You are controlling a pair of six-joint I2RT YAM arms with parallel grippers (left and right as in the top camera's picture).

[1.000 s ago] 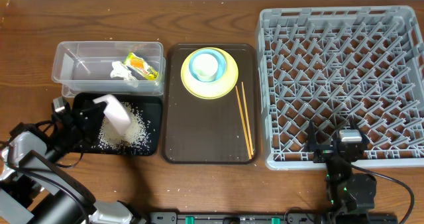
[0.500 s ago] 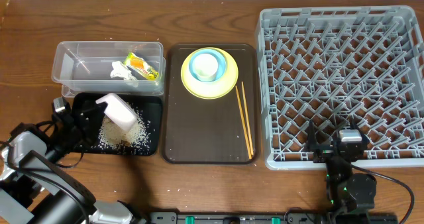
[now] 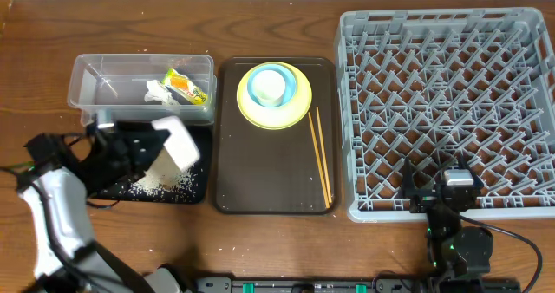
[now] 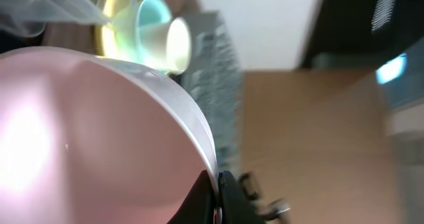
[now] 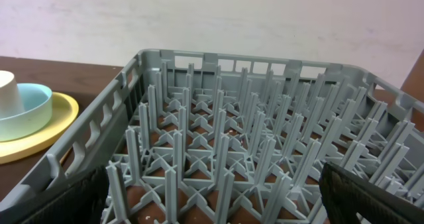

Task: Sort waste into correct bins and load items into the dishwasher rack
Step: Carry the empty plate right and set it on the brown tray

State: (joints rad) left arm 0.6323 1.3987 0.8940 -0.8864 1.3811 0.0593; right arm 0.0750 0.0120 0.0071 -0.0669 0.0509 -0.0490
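Over the near left of the table, the white bowl is held tilted above the black tray by the left gripper. Its jaws are pinched on the bowl's rim. In the left wrist view two dark fingers are seen against that rim. Loose rice grains are scattered on the tray under the bowl. Just beyond the tray, on the far side, the clear tub is seen with the crumpled napkin and the snack wrapper inside it.

The brown serving tray is placed in the middle. At its far end the yellow plate is set, with the light blue bowl on it and the small white cup in the bowl. The chopsticks are laid along the tray's right side.

To the right, the grey rack is seen. The right gripper is positioned at the rack's near edge, its jaws spread wide with nothing between them.
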